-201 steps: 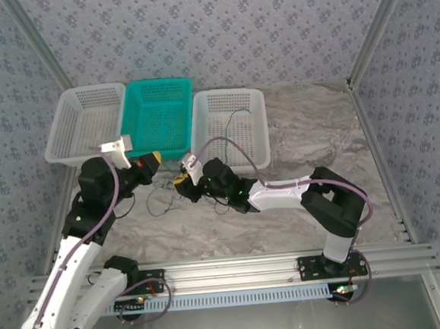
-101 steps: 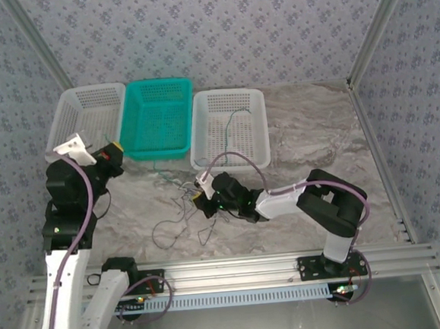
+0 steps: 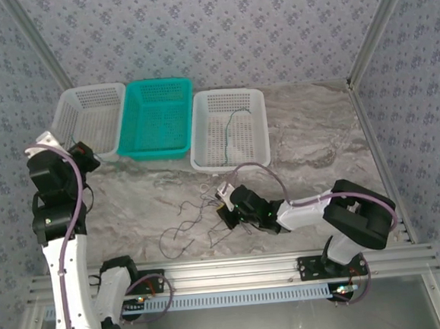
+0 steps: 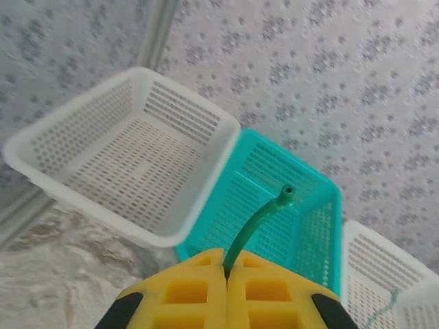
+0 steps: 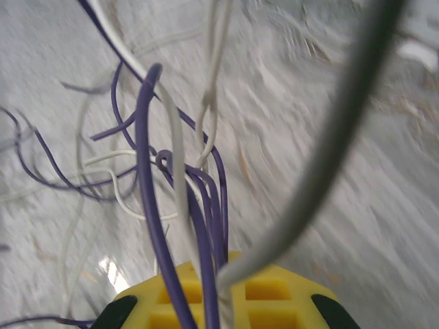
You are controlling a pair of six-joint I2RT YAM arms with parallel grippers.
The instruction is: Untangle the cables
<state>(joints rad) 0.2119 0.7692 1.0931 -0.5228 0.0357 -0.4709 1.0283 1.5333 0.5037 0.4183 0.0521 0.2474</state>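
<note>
Green cable (image 4: 257,229) sits pinched in our left tool (image 4: 226,264); our right tool (image 5: 219,295) clamps cables (image 5: 142,151) we judge limp and light; we'd grip beside knots.

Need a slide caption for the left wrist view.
Left gripper shut on a green cable, with a white basket and a teal basket beyond.

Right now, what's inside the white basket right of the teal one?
One thin green wire lies in that basket. Nothing else shows inside; its near end is lost against the mesh.
</note>
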